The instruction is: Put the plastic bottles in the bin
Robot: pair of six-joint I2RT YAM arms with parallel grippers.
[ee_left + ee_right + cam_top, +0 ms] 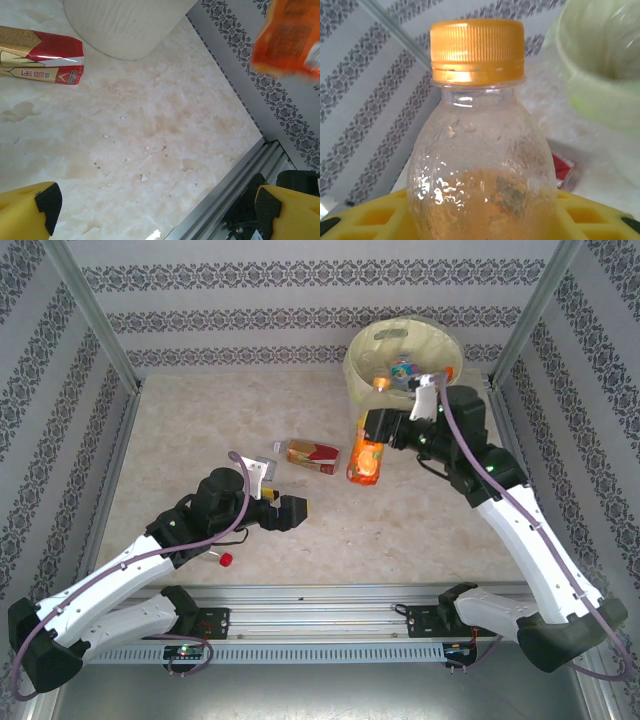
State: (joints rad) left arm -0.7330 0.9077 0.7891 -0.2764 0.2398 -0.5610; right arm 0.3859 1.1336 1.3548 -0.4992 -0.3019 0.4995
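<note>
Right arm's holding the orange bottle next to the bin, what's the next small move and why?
Probably lift the orange bottle over the bin rim before releasing: the right gripper is shut on it, yet it hangs outside the bin's near wall, above the table.

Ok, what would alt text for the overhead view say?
The right gripper holds an orange-labelled bottle beside the cream bin, which has bottles inside. The left gripper, open, points toward a red-labelled bottle lying on the table.
</note>
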